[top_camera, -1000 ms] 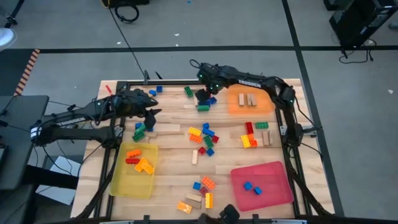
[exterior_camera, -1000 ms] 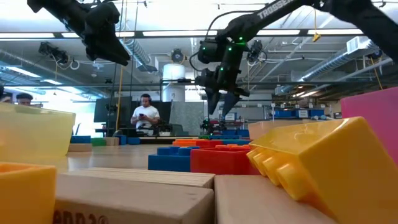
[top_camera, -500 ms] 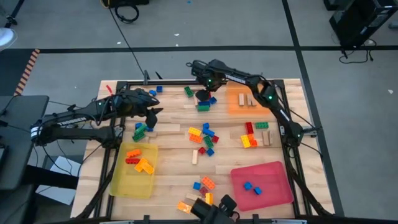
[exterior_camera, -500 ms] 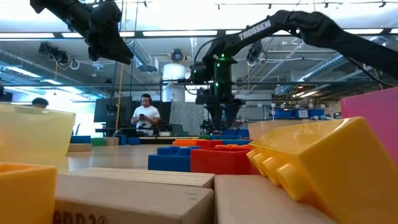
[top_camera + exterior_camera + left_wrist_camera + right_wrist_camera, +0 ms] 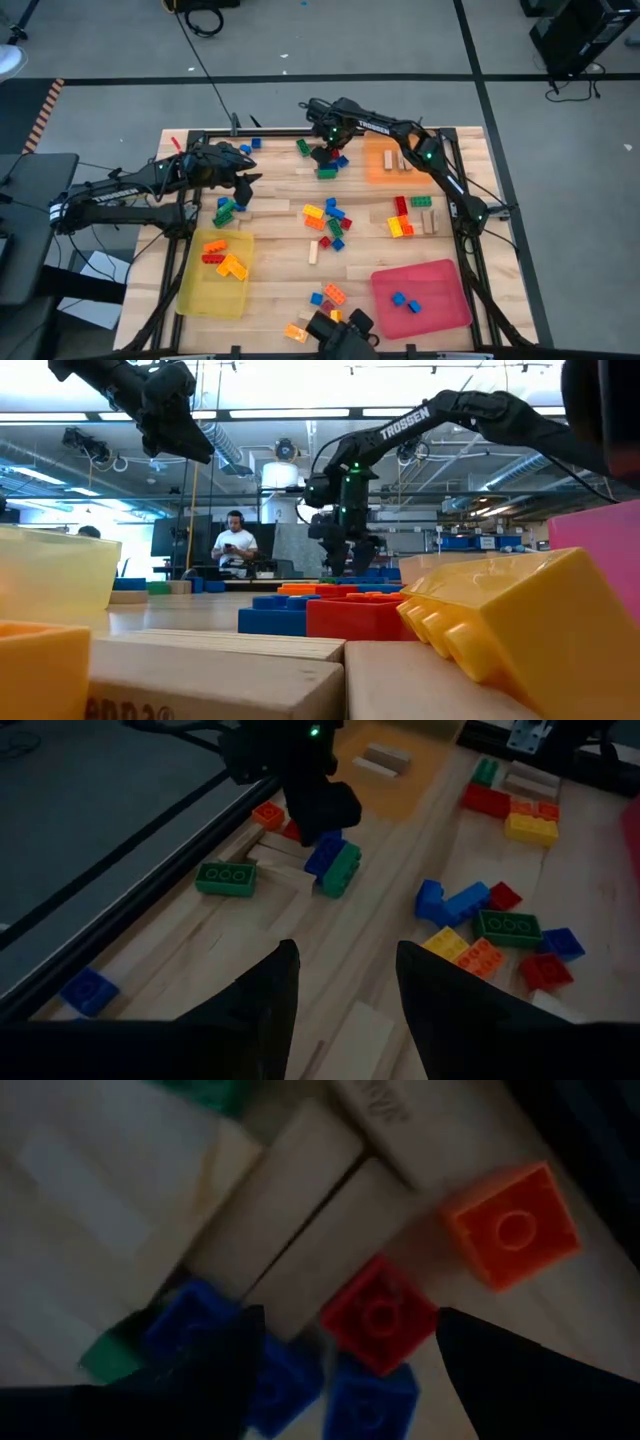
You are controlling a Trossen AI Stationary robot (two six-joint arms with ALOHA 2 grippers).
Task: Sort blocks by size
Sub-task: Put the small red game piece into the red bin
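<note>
right gripper lowered onto blocks, opened wider

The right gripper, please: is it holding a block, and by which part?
Nothing is held: the right gripper is open, its fingers either side of a small red block; the left gripper is empty too.

Mixed plastic and tan wooden blocks lie scattered across the tabletop.
</note>
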